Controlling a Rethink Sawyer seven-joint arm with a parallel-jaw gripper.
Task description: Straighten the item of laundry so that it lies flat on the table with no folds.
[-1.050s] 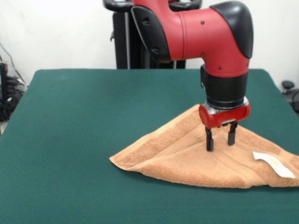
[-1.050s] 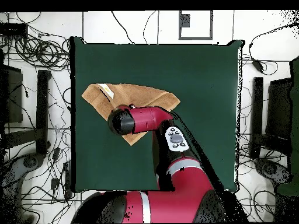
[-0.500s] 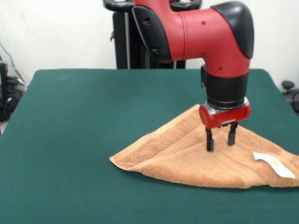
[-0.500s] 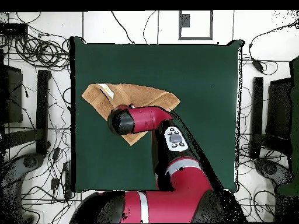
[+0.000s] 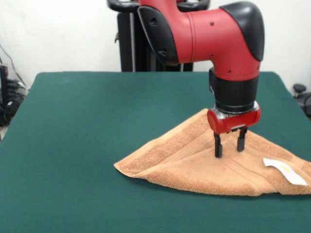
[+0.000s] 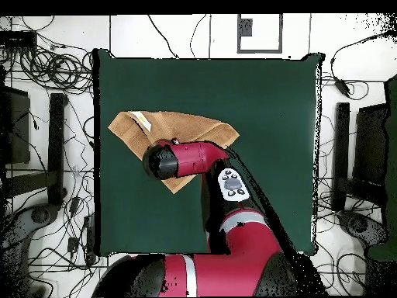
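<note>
Near the table (image 5: 73, 145) edge, open jaws touch the folded towel (image 5: 184, 165).

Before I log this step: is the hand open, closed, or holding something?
Hand: open, fingers apart, tips down on the towel, gripping nothing.

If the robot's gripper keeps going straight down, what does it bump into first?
The towel. The open gripper points straight down over its middle, fingertips seemingly at the cloth already, and the table lies under that.
</note>
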